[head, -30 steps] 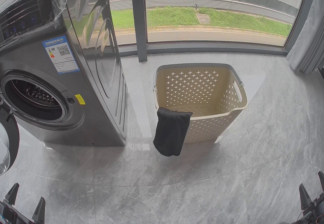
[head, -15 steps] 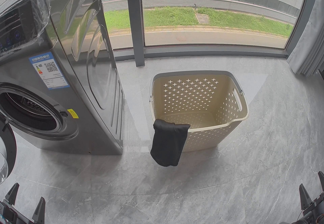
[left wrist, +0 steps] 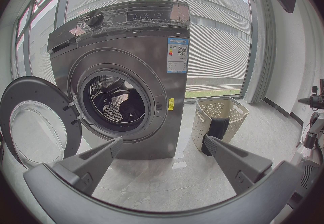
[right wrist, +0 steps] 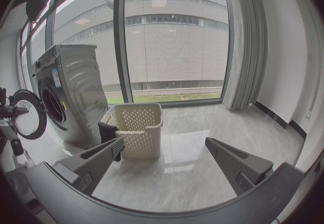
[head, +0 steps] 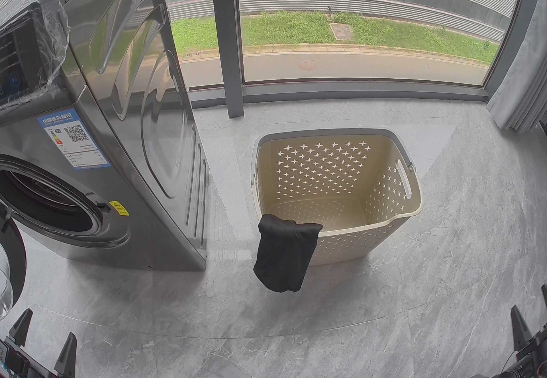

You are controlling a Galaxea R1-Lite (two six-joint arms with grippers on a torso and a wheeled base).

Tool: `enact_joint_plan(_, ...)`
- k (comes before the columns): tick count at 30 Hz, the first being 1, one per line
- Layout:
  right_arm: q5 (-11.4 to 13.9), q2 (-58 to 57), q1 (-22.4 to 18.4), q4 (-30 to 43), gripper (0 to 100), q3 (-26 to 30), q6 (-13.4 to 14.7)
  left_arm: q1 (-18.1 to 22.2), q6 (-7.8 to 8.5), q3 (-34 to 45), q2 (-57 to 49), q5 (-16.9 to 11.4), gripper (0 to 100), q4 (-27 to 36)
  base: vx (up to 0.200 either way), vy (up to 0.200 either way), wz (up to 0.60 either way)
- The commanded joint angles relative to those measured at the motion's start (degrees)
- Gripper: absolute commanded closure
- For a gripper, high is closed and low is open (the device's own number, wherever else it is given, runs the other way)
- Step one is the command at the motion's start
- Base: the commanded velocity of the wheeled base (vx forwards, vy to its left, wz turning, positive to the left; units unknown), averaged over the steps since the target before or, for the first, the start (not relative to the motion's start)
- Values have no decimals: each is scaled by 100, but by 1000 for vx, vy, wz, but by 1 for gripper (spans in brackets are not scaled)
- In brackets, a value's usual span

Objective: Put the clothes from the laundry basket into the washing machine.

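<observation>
Jaws wide (both pairs) — black garment well ahead, over basket rim

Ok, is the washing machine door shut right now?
No, the door is swung wide open to the side of the washing machine, and the drum is exposed.

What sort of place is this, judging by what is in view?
Probably a laundry area, perhaps in a home or showroom: a front-loading washing machine with its door open, a laundry basket with a black garment over its rim, and a tall window.
</observation>
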Motion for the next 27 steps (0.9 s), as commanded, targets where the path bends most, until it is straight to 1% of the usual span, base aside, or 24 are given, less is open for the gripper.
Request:
enact_joint_plan(1, 165, 707, 277, -4, 0, -1255, 283, 10, 8, 84, -49, 1, 0, -1, 0, 0, 0)
enact_joint_plan(4, 525, 1867, 707, 313, 0, -1150, 327, 1, 8, 84, -49, 1, 0, -1, 0, 0, 0)
enact_joint_plan(6, 657, 2711, 971, 243, 0, -1044, 327, 10, 8, 84, -49, 1, 0, -1, 0, 0, 0)
enact_joint_plan(7, 718, 3238, 1164, 111, 0, -1062, 336, 10, 8, 84, -49, 1, 0, -1, 0, 0, 0)
enact_joint_plan(8, 762, 3458, 1261, 14, 0, -1062, 327, 1, 0, 84, -49, 1, 0, -1, 0, 0, 0)
enact_joint_plan(9, 762, 3458, 1261, 14, 0, -1062, 327, 1, 0, 84, -49, 1, 0, -1, 0, 0, 0)
enact_joint_plan(10, 982, 4232, 1709, -443, 0, -1062, 336, 1, 0, 84, -49, 1, 0, -1, 0, 0, 0)
enact_joint_plan(11, 1044, 4592, 1999, -715, 0, -1053, 371, 10, 0, 84, -49, 1, 0, -1, 0, 0, 0)
enact_joint_plan(12, 1044, 4847, 2193, -918, 0, -1053, 432, 10, 0, 84, -49, 1, 0, -1, 0, 0, 0)
enact_joint_plan(13, 1044, 4943, 2281, -997, 0, -1053, 459, 10, 0, 84, -49, 1, 0, -1, 0, 0, 0)
enact_joint_plan(14, 1044, 4943, 2281, -997, 0, -1053, 459, 10, 0, 84, -49, 1, 0, -1, 0, 0, 0)
enact_joint_plan(15, 877, 5972, 2702, -1744, 0, -1062, 924, 1, 0, 84, -49, 1, 0, -1, 0, 0, 0)
enact_joint_plan(16, 745, 6306, 2808, -2034, 0, -1062, 1118, 1, 0, 84, -49, 1, 0, -1, 0, 0, 0)
enact_joint_plan(17, 639, 6508, 2887, -2227, 0, -1062, 1232, 1, 0, 84, -49, 1, 0, -1, 0, 0, 0)
enact_joint_plan(18, 622, 6552, 2905, -2271, 0, -1062, 1250, 1, 0, 84, -49, 1, 0, -1, 0, 0, 0)
enact_joint_plan(19, 305, 7070, 3212, -2781, 0, -1062, 1522, 10, -18, 84, -49, 1, 0, -1, 0, 0, 0)
enact_joint_plan(21, 33, 7519, 3467, -3150, 0, -1079, 1742, 10, -36, 84, -49, 1, 0, -1, 0, 0, 0)
enact_joint_plan(22, -37, 7651, 3546, -3229, 0, -1097, 1795, 10, -36, 84, -49, 1, 0, -1, 0, 0, 0)
enact_joint_plan(25, -178, 8178, 3827, -3440, 0, -1238, 1909, 1, -36, 84, -49, 1, 0, -1, 0, 0, 0)
enact_joint_plan(27, -240, 8415, 3889, -3449, 0, -1334, 1935, 1, -27, 84, -49, 1, 0, -1, 0, 0, 0)
